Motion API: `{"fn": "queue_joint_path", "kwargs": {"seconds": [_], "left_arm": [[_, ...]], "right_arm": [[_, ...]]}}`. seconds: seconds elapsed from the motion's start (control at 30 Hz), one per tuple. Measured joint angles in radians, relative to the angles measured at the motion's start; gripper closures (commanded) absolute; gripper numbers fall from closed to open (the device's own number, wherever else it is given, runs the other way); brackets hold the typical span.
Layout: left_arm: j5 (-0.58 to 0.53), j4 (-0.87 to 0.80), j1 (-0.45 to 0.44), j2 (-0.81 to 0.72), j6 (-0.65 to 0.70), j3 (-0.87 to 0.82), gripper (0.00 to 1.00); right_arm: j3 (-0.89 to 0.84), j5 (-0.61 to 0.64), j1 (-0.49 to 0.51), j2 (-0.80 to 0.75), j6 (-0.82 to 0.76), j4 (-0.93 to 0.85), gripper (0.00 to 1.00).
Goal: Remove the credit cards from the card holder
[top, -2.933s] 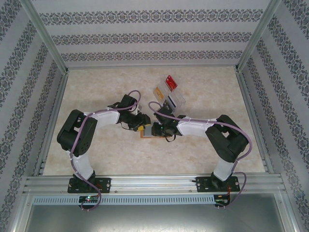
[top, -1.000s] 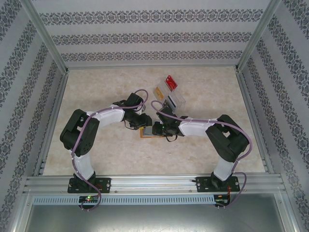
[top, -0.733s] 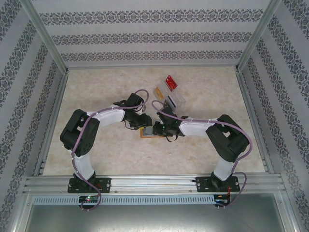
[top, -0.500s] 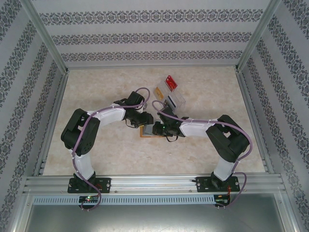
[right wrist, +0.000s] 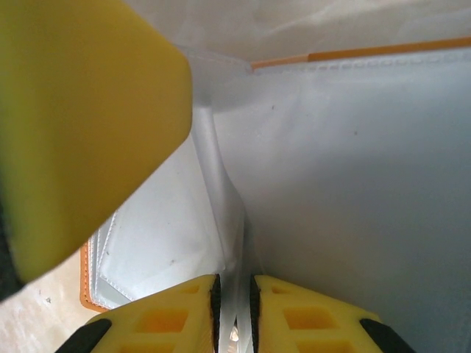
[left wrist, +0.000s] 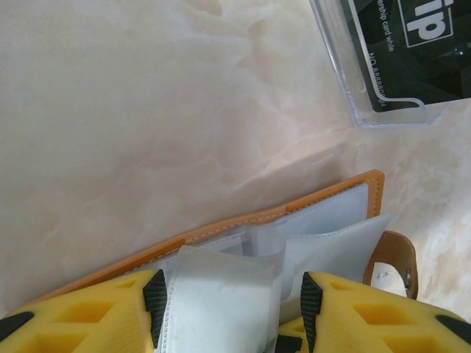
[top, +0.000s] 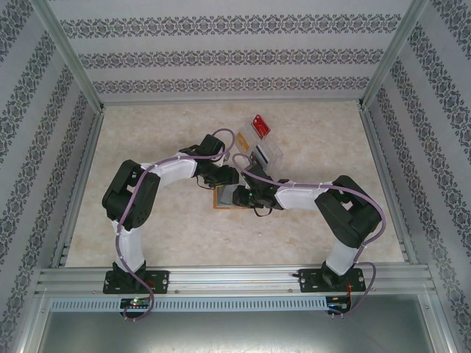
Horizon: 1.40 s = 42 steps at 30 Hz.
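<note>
The orange-tan card holder (top: 222, 199) lies open on the table between the two arms, its grey see-through pocket pages (left wrist: 324, 243) fanned up. My left gripper (left wrist: 232, 309) hangs over its far edge, open, with one curled pocket page standing loose between the fingers (left wrist: 88, 316). My right gripper (right wrist: 234, 301) is slightly open around a thin pocket page of the card holder (right wrist: 353, 147). A yellow finger of the left gripper (right wrist: 81, 125) looms just beside that page. One dark credit card (left wrist: 412, 51) lies in the clear tray (left wrist: 353, 110).
The clear plastic tray (top: 259, 151) sits just beyond the holder at the back, with a red card (top: 259, 126) past its far end. Both arms crowd the table's middle. Metal frame rails run along the sides.
The left arm has swung right and further out over the holder, and its jaws have widened. The right gripper has stayed slightly open around the page.
</note>
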Motion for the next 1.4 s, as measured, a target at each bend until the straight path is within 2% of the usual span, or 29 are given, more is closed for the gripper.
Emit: {"fn": "queue_joint_path", "kwargs": {"seconds": [0.43,0.77,0.97,1.17,1.4], "left_arm": [[0.032,0.005,0.0,0.02,0.018,0.016,0.42],[0.025,-0.008,0.001,0.026,0.044,0.05,0.43],[0.071,-0.008,0.001,0.033,0.045,0.059,0.45],[0.127,-0.011,0.001,0.033,0.044,0.051,0.46],[0.23,-0.002,0.0,0.029,0.024,0.026,0.47]], "right_arm": [[-0.034,-0.007,-0.007,-0.026,-0.019,0.023,0.78],[-0.035,-0.008,-0.015,-0.025,-0.021,0.014,0.84],[-0.035,-0.012,-0.015,-0.025,-0.018,0.016,0.79],[-0.042,-0.018,-0.015,-0.044,-0.018,0.017,0.7],[-0.111,-0.013,-0.016,-0.165,-0.025,0.005,0.65]]}}
